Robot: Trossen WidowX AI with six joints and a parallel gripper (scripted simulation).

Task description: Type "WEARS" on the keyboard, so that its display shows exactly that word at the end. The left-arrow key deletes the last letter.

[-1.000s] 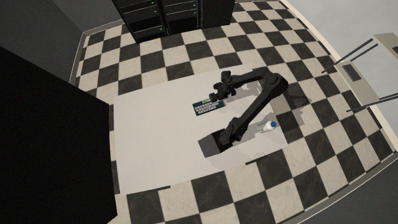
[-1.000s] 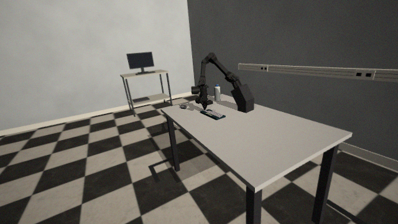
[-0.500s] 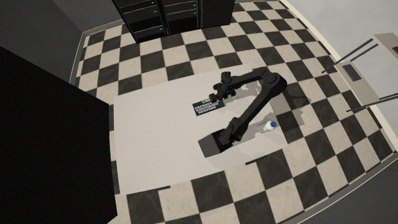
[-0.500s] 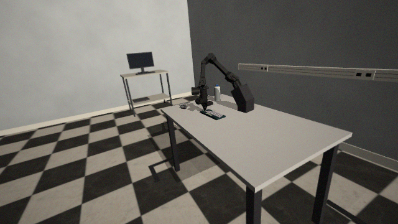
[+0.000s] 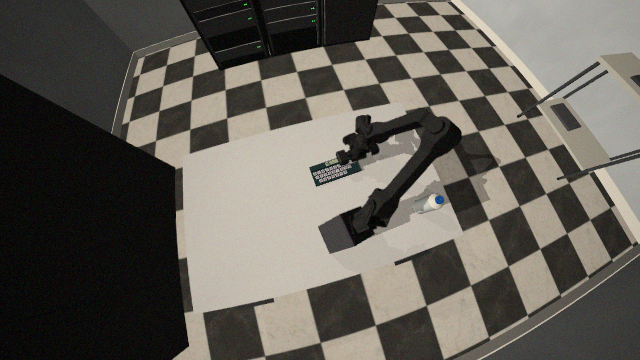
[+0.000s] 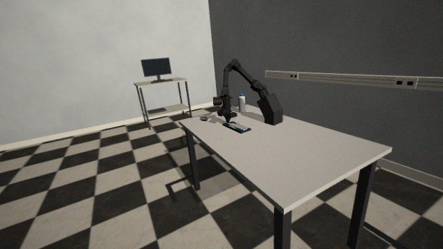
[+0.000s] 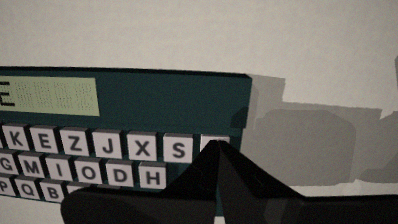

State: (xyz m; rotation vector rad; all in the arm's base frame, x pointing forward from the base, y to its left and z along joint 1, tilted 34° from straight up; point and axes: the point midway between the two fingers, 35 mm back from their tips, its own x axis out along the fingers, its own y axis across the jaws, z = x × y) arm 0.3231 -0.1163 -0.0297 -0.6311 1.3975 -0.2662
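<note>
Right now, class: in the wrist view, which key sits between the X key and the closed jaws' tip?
The S key, on the keyboard's top row.

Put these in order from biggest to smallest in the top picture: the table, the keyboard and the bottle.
1. Table
2. Keyboard
3. Bottle, standing upright, looks smallest, though it is not far behind the keyboard.

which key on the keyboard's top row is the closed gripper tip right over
The last key at the row's right end, just right of S; the shut gripper hides its label, unlike the readable letter keys.

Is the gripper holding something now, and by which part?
Nothing is held. The gripper is shut, its joined fingertips over the top row's end key on the keyboard.
</note>
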